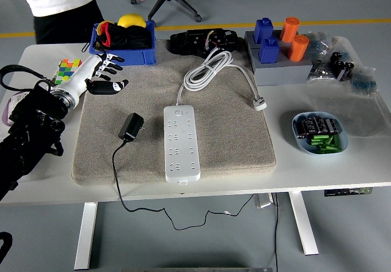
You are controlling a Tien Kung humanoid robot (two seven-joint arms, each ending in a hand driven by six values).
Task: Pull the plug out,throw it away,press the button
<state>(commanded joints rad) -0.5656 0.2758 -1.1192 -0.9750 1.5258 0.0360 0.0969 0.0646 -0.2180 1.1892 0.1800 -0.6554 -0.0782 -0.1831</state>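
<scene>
The black plug lay unplugged on the beige mat, just left of the white power strip, its cord trailing over the near edge of the table. Judged light and rigid; best gripped across its body, not by the limp cord. The left hand hovered at the mat's far-left corner, fingers spread, holding nothing. No legible writing was visible.

Blue bin, Rubik's cube, battery dish, beige mat
</scene>
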